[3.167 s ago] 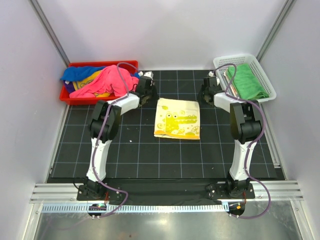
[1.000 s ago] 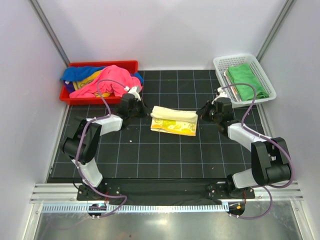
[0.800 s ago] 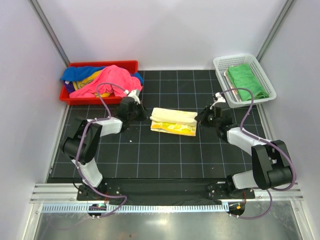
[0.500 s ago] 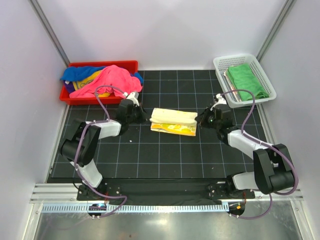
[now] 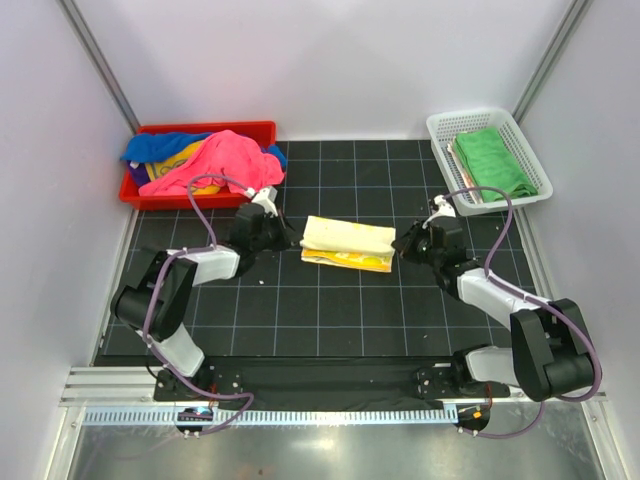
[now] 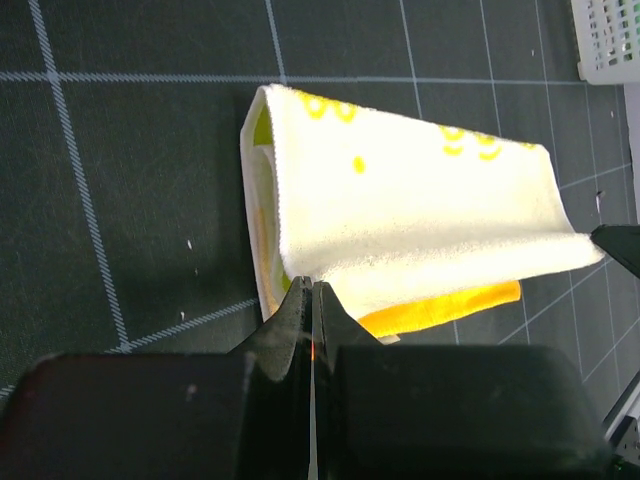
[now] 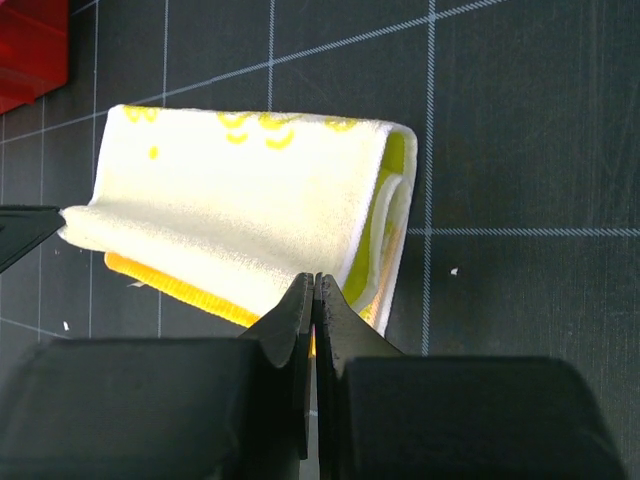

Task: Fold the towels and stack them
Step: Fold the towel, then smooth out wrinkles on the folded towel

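Two arms of matching build. The left arm [image 5: 213, 264] and right arm [image 5: 489, 291] each have white moulded link shells alternating with rounded black joint housings. The left cable [image 5: 215, 178] is purple and runs loose along the arm in wide loops; the right cable [image 5: 475, 189] is the same colour and kind. The left base [image 5: 186, 380] and right base [image 5: 455, 381] are black. The left gripper [image 6: 311, 296] and right gripper [image 7: 314, 284] have matt black, blocky bodies, with fingers tapering to thin blades. Screws and markings are too small to tell.

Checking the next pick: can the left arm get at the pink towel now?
Probably not: the left claw is shut on the yellow towel; otherwise the way to the pink towel looks free.
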